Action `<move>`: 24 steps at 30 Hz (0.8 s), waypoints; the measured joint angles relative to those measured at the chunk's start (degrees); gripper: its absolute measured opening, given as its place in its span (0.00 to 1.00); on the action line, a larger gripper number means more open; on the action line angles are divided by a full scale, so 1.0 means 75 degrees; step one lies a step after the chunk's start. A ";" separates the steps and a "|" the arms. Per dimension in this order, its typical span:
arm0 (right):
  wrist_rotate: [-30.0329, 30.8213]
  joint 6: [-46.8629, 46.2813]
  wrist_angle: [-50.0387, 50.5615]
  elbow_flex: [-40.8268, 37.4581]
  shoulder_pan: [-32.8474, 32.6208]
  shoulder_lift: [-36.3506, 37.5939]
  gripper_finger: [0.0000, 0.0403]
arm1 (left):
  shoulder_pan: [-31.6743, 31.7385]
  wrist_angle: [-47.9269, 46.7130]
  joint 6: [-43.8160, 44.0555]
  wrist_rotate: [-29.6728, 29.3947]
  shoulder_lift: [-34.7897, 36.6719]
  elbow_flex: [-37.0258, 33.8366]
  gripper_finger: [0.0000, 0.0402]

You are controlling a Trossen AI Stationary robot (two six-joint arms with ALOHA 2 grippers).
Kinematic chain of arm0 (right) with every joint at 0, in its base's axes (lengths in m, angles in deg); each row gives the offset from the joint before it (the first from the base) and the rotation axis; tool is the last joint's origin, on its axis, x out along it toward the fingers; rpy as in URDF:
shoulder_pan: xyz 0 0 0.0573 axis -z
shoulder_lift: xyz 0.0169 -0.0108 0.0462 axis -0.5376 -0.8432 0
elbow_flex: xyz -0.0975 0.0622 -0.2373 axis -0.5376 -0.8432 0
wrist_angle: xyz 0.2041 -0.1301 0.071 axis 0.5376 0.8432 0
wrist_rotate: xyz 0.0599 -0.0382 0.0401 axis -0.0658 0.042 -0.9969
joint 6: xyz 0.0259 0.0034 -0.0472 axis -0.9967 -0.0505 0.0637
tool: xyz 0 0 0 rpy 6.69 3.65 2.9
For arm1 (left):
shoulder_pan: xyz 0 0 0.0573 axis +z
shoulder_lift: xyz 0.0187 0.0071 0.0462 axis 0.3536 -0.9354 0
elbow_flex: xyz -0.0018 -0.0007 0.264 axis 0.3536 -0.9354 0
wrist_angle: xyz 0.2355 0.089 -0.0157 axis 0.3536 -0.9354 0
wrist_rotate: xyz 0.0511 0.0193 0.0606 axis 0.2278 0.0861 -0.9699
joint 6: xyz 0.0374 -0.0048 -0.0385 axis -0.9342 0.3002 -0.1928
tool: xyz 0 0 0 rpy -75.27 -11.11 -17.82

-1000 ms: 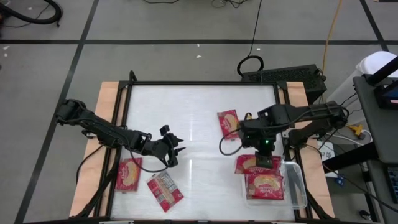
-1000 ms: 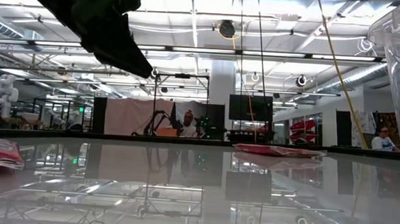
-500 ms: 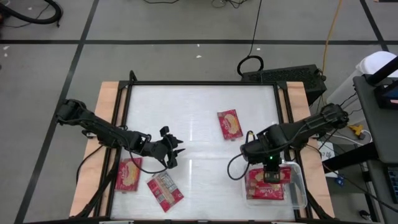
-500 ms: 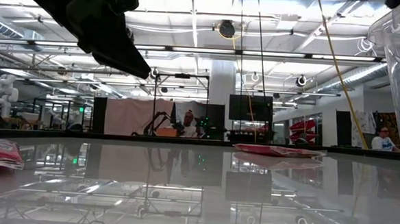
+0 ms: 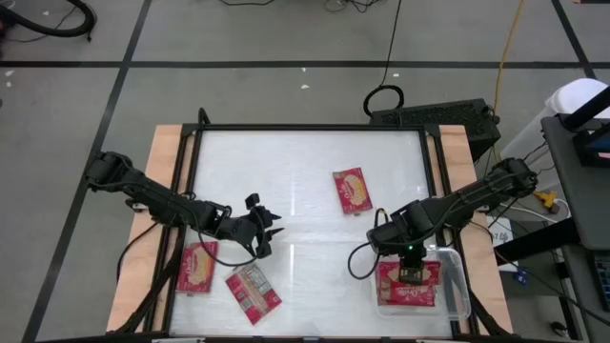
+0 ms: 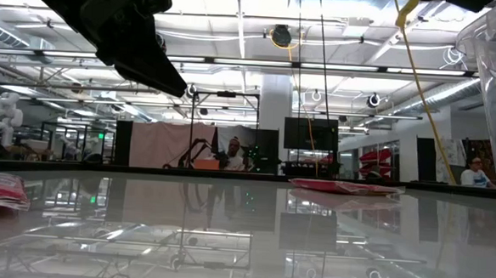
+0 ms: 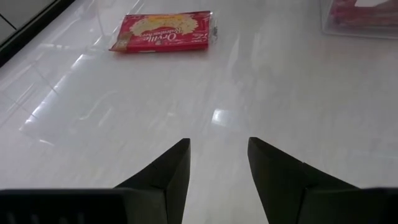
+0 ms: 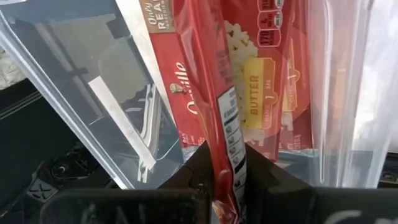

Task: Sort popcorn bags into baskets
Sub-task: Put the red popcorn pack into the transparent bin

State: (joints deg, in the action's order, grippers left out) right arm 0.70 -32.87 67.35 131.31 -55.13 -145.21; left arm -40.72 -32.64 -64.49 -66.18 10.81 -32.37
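Popcorn bag (image 8: 225, 134) pinched in right gripper (image 8: 227, 163) over clear bin (image 5: 456, 281); left gripper (image 7: 217, 163) part open, empty

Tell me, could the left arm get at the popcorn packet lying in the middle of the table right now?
Probably yes: the left gripper is open and empty, and only bare table lies between it and that packet.

Right tool (image 5: 412, 276) with bag (image 8: 225, 134), now over bin (image 5: 456, 286)

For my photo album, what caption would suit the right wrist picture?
Right gripper pinching a red popcorn bag over the clear plastic bin, other bags already inside.
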 joint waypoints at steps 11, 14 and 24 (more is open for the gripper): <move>0.0374 0.0210 -0.0227 -0.0106 0.0000 0.0006 0.21 | 0.0016 0.0265 -0.0380 0.0006 0.0002 0.0000 0.41; 0.0415 0.0252 -0.0229 -0.0106 0.0000 0.0006 0.30 | 0.0057 0.0262 -0.0384 0.0006 0.0000 0.0000 0.41; 0.0484 0.0134 -0.0018 -0.0059 0.0000 0.0127 0.37 | 0.0064 0.0259 -0.0376 0.0006 0.0000 0.0000 0.41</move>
State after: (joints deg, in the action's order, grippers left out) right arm 4.33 -31.86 67.21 130.86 -55.13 -144.26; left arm -40.24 -30.69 -67.31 -66.14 10.81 -32.37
